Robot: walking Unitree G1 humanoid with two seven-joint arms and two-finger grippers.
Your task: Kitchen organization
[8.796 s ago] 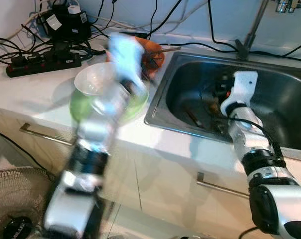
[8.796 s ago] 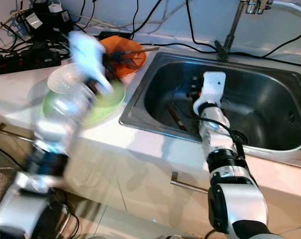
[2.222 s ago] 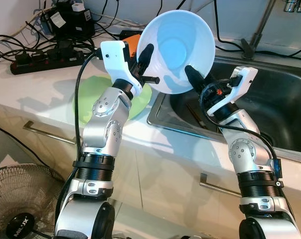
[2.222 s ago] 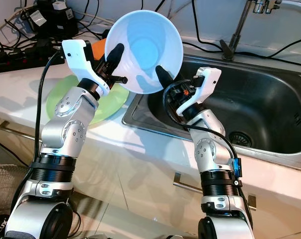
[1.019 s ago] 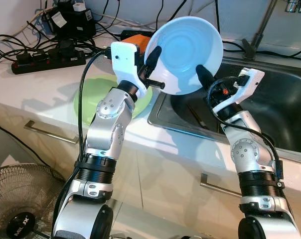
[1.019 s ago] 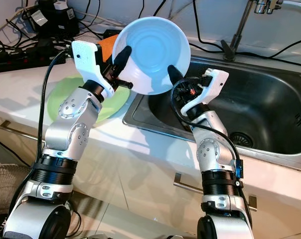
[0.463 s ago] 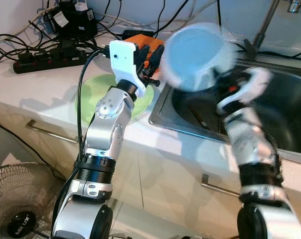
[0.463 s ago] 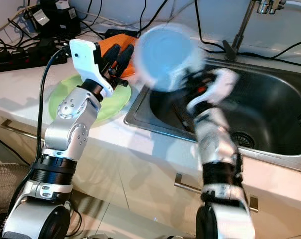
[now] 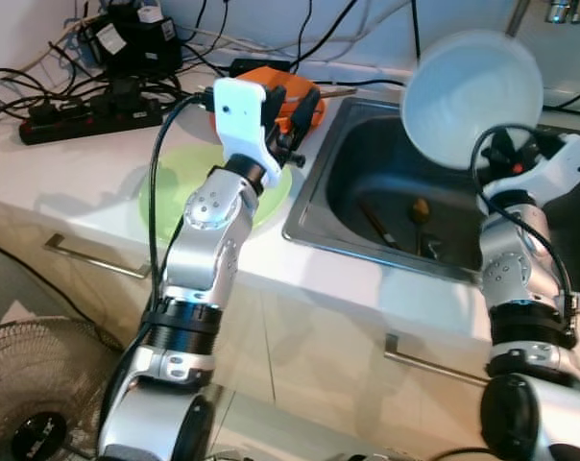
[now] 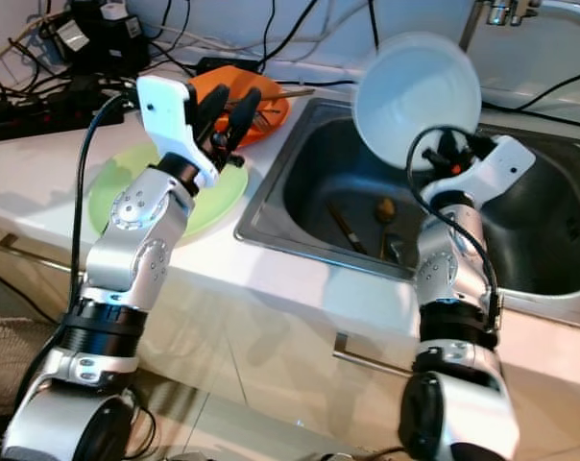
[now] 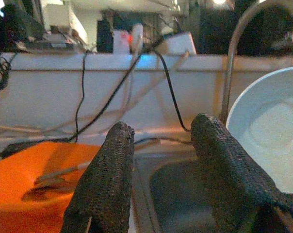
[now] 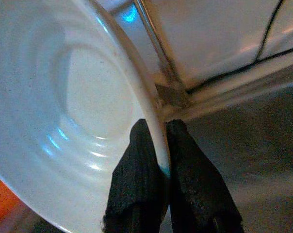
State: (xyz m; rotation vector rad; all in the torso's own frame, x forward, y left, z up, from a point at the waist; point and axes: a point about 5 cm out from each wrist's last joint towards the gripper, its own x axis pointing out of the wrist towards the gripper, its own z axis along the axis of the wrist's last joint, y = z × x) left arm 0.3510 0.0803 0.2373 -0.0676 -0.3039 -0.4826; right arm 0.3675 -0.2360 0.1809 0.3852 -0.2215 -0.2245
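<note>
Bowl (image 10: 417,99) hangs in my right claw (image 12: 154,160), above the sink (image 10: 549,230) and tilted, with its hollow side turned away from the tap. My two fingers (image 12: 137,170) pinch only the thin rim, one inside and one outside, and nothing else supports it. I judge it as a stiff and rather light bowl, maybe plastic or melamine, but I cannot tell the material for sure. The surface looks glossy, so it can slip or swing between the pads, and a rim grip lets it turn easily. If it is ceramic, a fall into the steel sink may chip it. A better hold would sit deeper over the rim, near the wall. My left claw (image 11: 161,170) is spread and holds nothing, beside the orange dish (image 9: 300,101) and above the green plate (image 9: 165,197) on the table (image 9: 69,163).
</note>
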